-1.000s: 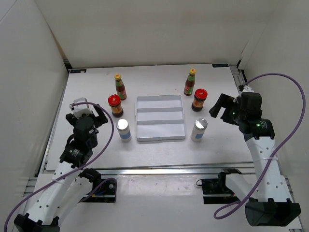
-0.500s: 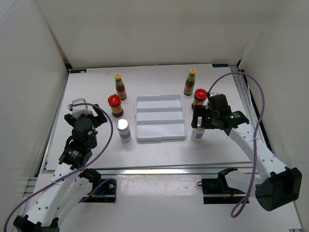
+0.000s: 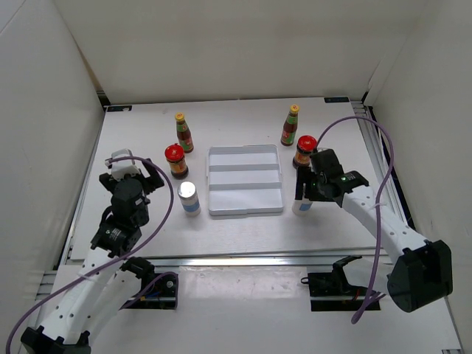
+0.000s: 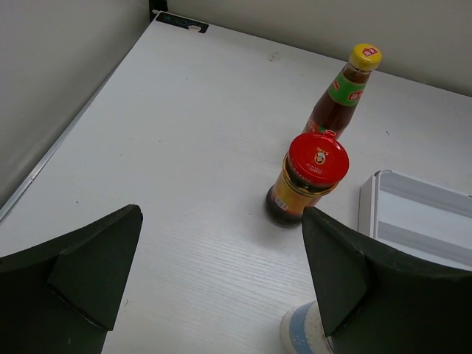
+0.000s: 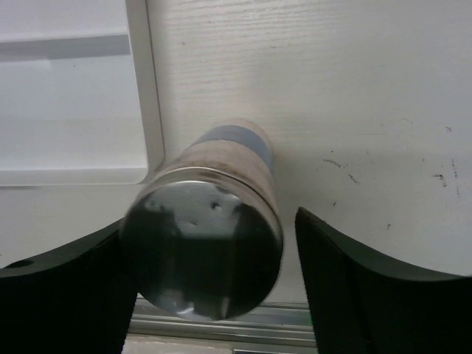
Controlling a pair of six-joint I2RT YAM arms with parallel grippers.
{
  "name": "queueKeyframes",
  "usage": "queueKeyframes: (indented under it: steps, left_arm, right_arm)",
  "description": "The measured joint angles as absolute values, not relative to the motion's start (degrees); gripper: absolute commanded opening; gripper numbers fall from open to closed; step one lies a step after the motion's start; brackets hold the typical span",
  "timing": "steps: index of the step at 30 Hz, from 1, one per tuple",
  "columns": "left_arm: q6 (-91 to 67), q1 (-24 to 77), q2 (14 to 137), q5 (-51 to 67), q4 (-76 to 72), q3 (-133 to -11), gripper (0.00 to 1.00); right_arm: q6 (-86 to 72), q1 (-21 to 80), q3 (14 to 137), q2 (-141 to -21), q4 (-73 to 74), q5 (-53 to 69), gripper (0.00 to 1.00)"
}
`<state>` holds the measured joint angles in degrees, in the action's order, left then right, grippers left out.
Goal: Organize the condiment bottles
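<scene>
In the top view, two slim bottles (image 3: 181, 133) (image 3: 290, 125) stand behind the white tray (image 3: 245, 210). Red-lidded jars (image 3: 175, 161) (image 3: 304, 150) flank it. The left shaker (image 3: 189, 198) stands free. My right gripper (image 3: 306, 188) reaches down over the right shaker (image 3: 301, 206). In the right wrist view the silver-topped shaker (image 5: 203, 243) sits between the open jaws; the left finger touches it and a gap shows at the right finger. My left gripper (image 4: 221, 214) is open and empty, facing a jar (image 4: 308, 177) and a slim bottle (image 4: 343, 92), with a shaker (image 4: 302, 335) beside its right finger.
The tray's corner (image 5: 144, 158) lies just left of the held-around shaker, and a metal rail (image 5: 221, 328) runs along the near table edge. White walls enclose the table on three sides. The tray's edge (image 4: 369, 206) shows right of the left jar.
My right arm swung left from the table's right side and came down over the right shaker, and its jaws have narrowed around it. The left arm has not moved.
</scene>
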<state>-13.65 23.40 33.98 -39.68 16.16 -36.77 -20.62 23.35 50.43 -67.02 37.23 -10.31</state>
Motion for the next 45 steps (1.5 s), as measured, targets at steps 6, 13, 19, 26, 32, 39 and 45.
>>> queueKeyframes:
  steps: [6, 13, 19, 26, 32, 39, 45]
  left_arm:
    - [-13.54, 23.40, 34.54, -39.79, 15.92, -36.75, 1.00]
    - [-13.54, 23.40, 35.00, -40.12, 15.84, -36.75, 1.00]
    - [-13.54, 23.40, 35.53, -40.12, 15.84, -36.69, 1.00]
    - [-13.15, 23.40, 36.07, -40.12, 15.84, -36.45, 1.00]
    - [-13.06, 23.40, 36.12, -40.14, 15.86, -36.40, 1.00]
    - [-12.95, 23.40, 36.12, -40.14, 15.88, -36.40, 1.00]
    - [-12.95, 23.40, 36.60, -40.12, 16.08, -36.40, 1.00]
  right_arm:
    - [-20.53, 23.81, 50.41, -68.75, 34.89, -11.16, 0.47]
    - [-20.53, 26.39, 52.56, -69.38, 37.65, -13.82, 0.19]
    - [-18.90, 31.29, 63.99, -69.25, 43.70, -15.86, 0.06]
    - [-17.67, 36.62, 72.18, -70.50, 43.48, -16.12, 0.05]
    - [-17.32, 38.06, 72.55, -78.50, 43.11, -14.83, 0.05]
    - [-17.32, 38.28, 69.97, -83.79, 38.92, -12.75, 0.05]
    - [-17.56, 38.33, 67.51, -87.02, 34.46, -10.50, 0.29]
